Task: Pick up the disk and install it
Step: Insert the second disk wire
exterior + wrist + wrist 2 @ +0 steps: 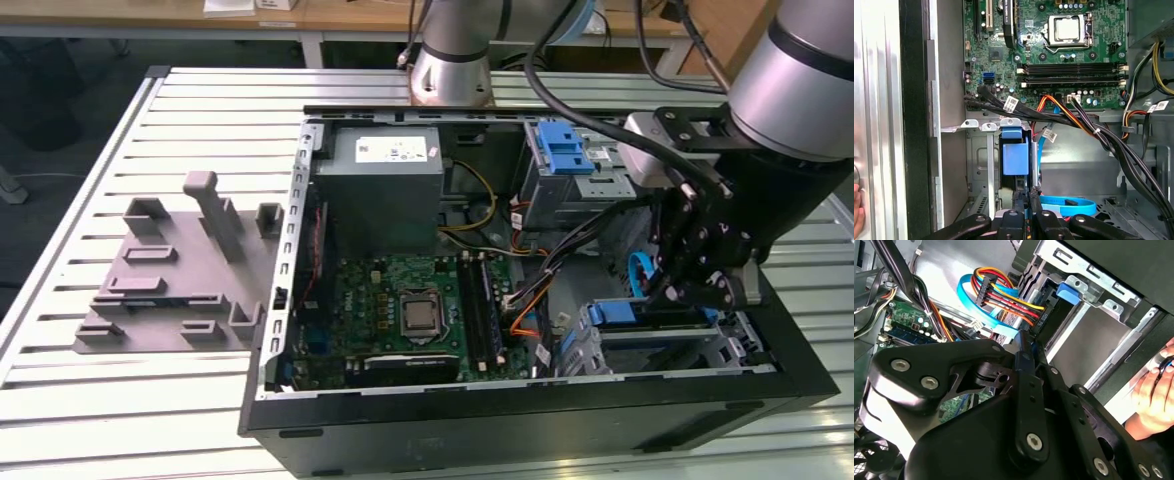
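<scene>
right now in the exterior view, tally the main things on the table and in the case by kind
computer case: 1
power supply box: 1
motherboard: 1
gray fixture plate: 1
total: 4

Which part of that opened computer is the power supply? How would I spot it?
Find the open black computer case on the slatted metal table. Beyond its green motherboard, against the far wall in the exterior view, sits the power supply. Unlike the blue-topped drive cage beside it, it is a plain gray box with a white label.
</scene>
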